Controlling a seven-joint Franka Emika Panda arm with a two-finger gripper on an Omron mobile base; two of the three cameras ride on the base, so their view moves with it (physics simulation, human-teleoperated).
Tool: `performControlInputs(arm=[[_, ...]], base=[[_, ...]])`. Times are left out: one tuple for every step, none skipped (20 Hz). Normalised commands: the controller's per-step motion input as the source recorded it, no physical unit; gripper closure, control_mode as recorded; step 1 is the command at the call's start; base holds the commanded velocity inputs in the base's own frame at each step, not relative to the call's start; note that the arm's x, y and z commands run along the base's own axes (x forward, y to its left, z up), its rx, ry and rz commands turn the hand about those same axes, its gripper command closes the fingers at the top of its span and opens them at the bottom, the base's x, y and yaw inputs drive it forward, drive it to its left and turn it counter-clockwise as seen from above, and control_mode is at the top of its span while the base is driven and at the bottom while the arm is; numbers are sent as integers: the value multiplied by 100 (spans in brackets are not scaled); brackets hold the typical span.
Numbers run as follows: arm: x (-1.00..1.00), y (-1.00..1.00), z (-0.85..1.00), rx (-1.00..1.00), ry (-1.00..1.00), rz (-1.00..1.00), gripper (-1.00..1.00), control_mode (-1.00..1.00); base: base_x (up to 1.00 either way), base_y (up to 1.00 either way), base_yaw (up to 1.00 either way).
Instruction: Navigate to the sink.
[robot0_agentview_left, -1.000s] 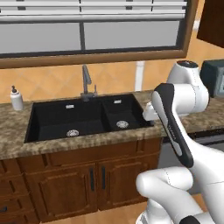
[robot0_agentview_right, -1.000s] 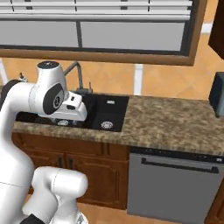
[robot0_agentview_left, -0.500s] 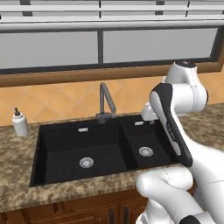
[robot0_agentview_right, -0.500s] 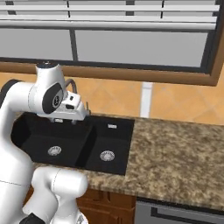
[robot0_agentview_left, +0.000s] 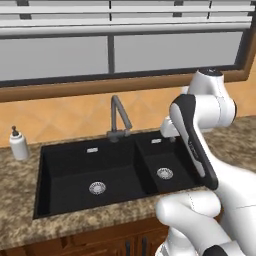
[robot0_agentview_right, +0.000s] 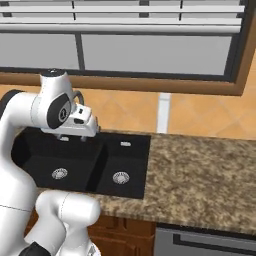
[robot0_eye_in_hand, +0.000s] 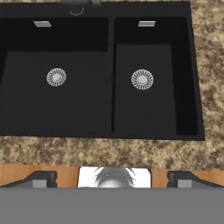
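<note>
Base has driven closer so the sink now sits just ahead, centred under the window in the counter, arm tucked high over the front counter edge for travel, gripper fingers spread apart, holding nothing.

Black sink, silver drains, speckled brown counter, white soap bottle

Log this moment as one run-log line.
phase: base at sink | end effector: open, empty, above front counter edge | basins: empty | soap dispenser: left of sink
</note>
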Motion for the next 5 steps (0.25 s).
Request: performControlInputs(arm=[[0, 0, 0, 0, 0, 0, -100, 100], [0, 0, 0, 0, 0, 0, -100, 100], [0, 0, 0, 0, 0, 0, -100, 100], [0, 0, 0, 0, 0, 0, -100, 100], [0, 0, 0, 0, 0, 0, -100, 100]], base=[[78, 53, -20], [75, 54, -20], [69, 54, -21], [65, 51, -21], [64, 54, -21]])
